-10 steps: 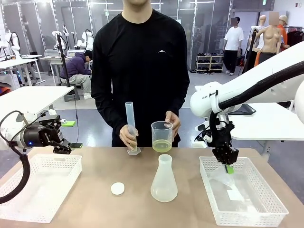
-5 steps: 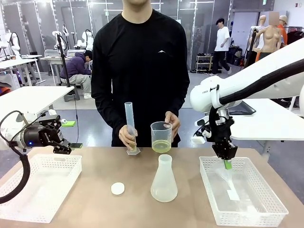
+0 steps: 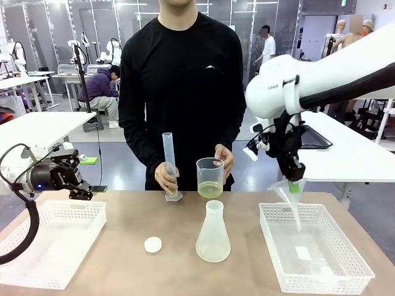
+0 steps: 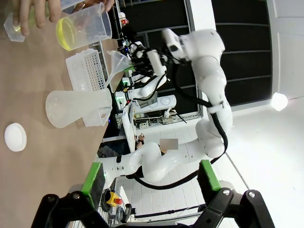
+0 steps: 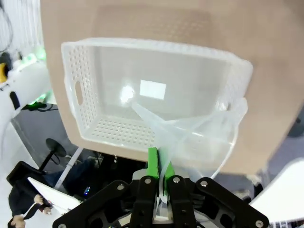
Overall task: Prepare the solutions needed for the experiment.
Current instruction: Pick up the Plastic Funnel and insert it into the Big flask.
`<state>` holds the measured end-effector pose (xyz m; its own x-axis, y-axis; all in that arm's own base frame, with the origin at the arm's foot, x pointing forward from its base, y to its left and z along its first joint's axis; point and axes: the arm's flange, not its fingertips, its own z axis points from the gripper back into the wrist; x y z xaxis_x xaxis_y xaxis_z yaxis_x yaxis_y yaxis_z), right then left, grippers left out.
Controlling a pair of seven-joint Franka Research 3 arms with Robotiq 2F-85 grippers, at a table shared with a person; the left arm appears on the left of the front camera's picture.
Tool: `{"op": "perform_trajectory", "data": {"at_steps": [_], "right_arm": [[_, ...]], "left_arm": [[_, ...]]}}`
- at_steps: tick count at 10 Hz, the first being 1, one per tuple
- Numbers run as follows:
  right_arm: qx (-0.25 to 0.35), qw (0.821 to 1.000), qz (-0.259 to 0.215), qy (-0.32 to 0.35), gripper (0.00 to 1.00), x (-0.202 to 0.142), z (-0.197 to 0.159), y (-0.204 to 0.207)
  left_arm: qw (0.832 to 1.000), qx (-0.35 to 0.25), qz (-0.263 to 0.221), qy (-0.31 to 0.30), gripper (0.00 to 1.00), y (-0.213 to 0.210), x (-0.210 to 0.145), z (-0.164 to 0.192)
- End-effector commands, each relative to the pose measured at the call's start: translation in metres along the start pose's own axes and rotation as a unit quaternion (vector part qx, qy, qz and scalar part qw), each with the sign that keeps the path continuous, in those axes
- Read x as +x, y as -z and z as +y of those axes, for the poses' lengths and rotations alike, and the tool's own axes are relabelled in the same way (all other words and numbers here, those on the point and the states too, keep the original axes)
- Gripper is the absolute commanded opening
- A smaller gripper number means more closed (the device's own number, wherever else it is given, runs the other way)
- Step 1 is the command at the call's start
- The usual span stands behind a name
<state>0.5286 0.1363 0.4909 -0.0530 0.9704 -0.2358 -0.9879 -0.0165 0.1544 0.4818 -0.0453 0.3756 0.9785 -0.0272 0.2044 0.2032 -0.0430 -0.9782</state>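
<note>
Solution (image 3: 210, 190): pale yellow-green, clear, a shallow layer in the bottom of a clear plastic beaker (image 3: 210, 171). It sits at the centre of the front view, over the far edge of the table (image 3: 123, 216). One hand of the person (image 3: 226, 159) grips the beaker from behind. The other hand (image 3: 165, 177) holds a tall graduated cylinder (image 3: 168, 151) upright just left of it.

Conical flask (image 3: 213, 237): translucent, upright on the table, below the beaker in the frame. Cannot tell its contents. White round cap (image 3: 153, 245) lies to its left.

Right gripper (image 3: 297, 183), right of centre: jaws pinched narrow on a clear plastic funnel (image 3: 289, 192). The spout slants down over the white perforated basket (image 3: 345, 259) at lower right. In the right wrist view the green pads (image 5: 152, 161) clamp the funnel's wall.

Left gripper (image 3: 86, 190), left edge, hovers above the far rim of a second white basket (image 3: 37, 271). Its jaws are spread wide and hold nothing.
</note>
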Motion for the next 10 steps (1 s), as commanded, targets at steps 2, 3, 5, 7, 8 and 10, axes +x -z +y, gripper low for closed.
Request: {"op": "perform_trajectory", "data": {"at_steps": [2,3,5,7,8,10], "right_arm": [[-0.137,0.986,0.067,0.073,0.0,0.009,0.061,-0.031],[-0.178,0.978,0.069,0.089,0.0,0.012,0.079,-0.041],[-0.238,0.964,0.053,0.107,0.0,0.019,0.106,-0.051],[-0.255,0.957,0.043,0.13,0.0,0.018,0.12,-0.051],[-0.251,0.956,0.037,0.149,0.0,0.014,0.118,-0.047],[-0.238,0.964,0.041,0.107,0.0,0.021,0.118,-0.066]], "left_arm": [[1.0,-0.006,0.002,0.002,1.0,0.0,-0.001,-0.002],[1.0,-0.006,0.002,0.002,1.0,0.0,-0.001,-0.002],[1.0,-0.006,0.002,0.002,1.0,0.0,-0.001,-0.002],[1.0,-0.006,0.002,0.002,1.0,0.0,-0.001,-0.002],[1.0,-0.006,0.002,0.002,1.0,0.0,-0.001,-0.002],[1.0,-0.006,0.002,0.002,1.0,0.0,-0.001,-0.002]]}}
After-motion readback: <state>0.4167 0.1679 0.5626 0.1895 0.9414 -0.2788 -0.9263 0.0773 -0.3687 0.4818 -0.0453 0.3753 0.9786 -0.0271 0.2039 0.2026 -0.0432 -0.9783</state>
